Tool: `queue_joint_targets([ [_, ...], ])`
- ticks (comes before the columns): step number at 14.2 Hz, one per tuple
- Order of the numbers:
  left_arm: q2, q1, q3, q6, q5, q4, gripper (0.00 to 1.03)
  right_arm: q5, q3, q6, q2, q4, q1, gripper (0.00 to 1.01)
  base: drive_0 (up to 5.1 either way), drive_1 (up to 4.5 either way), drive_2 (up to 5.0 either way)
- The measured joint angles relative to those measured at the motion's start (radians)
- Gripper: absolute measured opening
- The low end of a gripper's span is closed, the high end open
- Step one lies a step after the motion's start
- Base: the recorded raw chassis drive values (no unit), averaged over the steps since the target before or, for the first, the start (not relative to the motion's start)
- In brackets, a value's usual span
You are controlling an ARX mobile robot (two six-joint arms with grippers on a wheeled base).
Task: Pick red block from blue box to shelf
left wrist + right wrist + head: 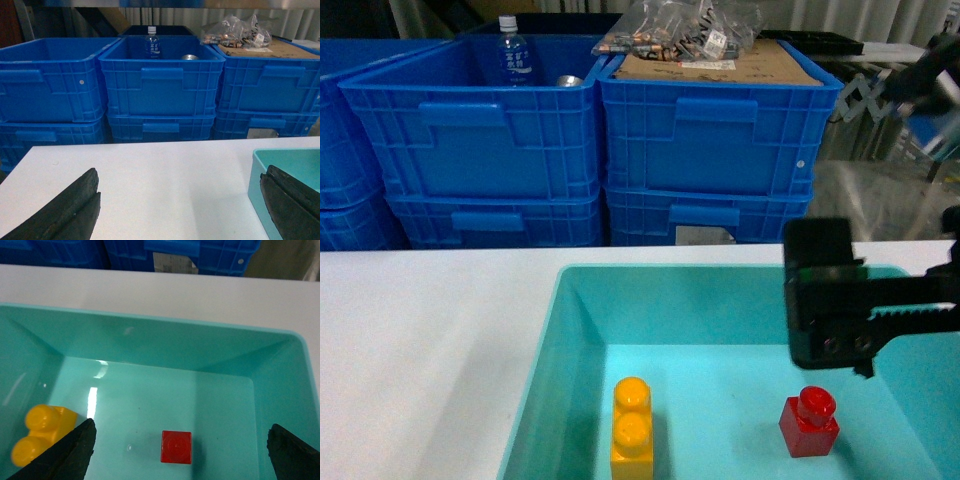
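The red block (809,422) stands stud up on the floor of the blue box (548,330), near its right side. From the right wrist it shows as a red square (176,447). My right gripper (828,352) hangs open above it, well clear, and the block lies between and below the spread fingertips (80,447). My left gripper (181,172) is open over the white table, with nothing between its fingers (75,202), just left of the box's corner (259,162). A grey bar of the shelf (165,3) crosses above the crates.
A yellow two-stud brick (632,438) lies in the box, left of the red block. Stacked dark blue crates (470,140) stand behind the white table (420,340); one holds a bottle (514,55), another cardboard and bagged parts (690,30).
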Motion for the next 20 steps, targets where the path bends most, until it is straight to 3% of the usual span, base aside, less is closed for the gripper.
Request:
queue_joint_targets([
  [3, 0.0, 0.0, 0.0, 0.0, 0.0, 0.0, 0.98, 0.019, -0.051, 0.014, 0.151, 0.16, -0.003, 0.98, 0.0, 0.0, 0.0],
  [6, 0.0, 0.0, 0.0, 0.0, 0.0, 0.0, 0.98, -0.029, -0.098, 0.06, 0.256, 0.311, -0.023, 0.98, 0.0, 0.0, 0.0],
  [7, 0.0, 0.0, 0.0, 0.0, 0.0, 0.0, 0.98, -0.026, -0.1, 0.064, 0.296, 0.359, -0.021, 0.98, 0.0, 0.0, 0.0],
  [8, 0.0, 0.0, 0.0, 0.0, 0.0, 0.0, 0.98, 0.015, -0.101, 0.051, 0.36, 0.425, -0.007, 0.98, 0.0, 0.0, 0.0],
  [12, 0.0, 0.0, 0.0, 0.0, 0.0, 0.0, 0.98, 0.028, -0.097, 0.02, 0.506, 0.508, 0.011, 0.98, 0.0, 0.0, 0.0],
  [20, 0.0, 0.0, 0.0, 0.0, 0.0, 0.0, 0.98, 0.014, -0.039, 0.009, 0.621, 0.52, -0.035, 0.98, 0.0, 0.0, 0.0],
])
